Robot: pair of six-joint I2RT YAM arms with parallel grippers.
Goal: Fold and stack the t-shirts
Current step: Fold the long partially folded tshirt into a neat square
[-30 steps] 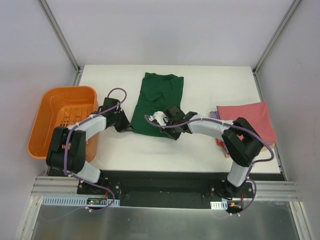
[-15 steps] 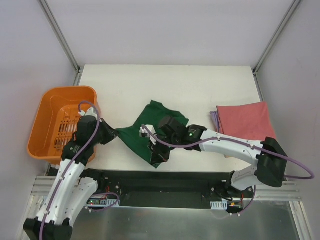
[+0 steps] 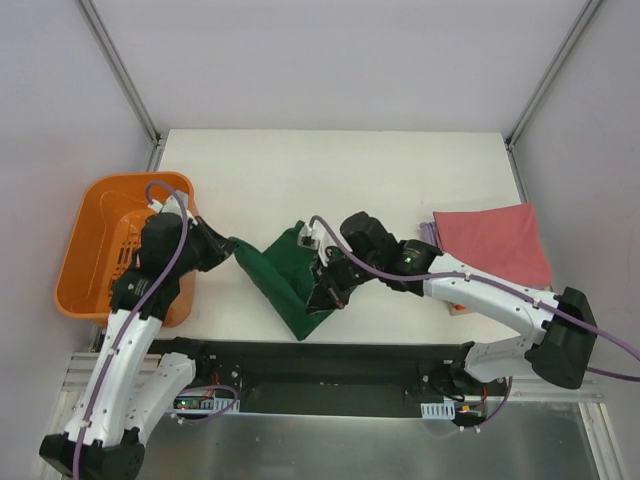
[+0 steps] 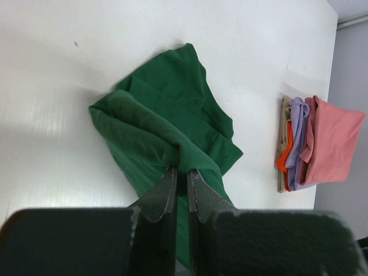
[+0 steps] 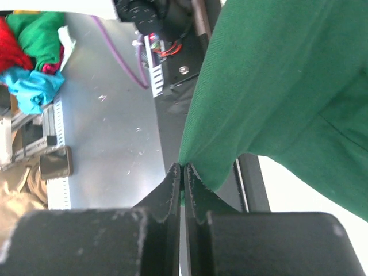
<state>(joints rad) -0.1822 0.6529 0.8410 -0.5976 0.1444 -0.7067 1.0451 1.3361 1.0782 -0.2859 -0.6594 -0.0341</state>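
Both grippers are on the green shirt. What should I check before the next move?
1. Left gripper shut on green shirt: ok.
2. Right gripper shut on the shirt's edge: ok.
3. Shirt spread flat: not ok, bunched between the grippers.
4. Folded stack apart from the green shirt: ok.
5. Single cloth layer in each grip: cannot tell.

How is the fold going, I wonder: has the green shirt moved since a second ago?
Yes. The green shirt has been lifted by both grippers, judged against the unmoved pink stack.
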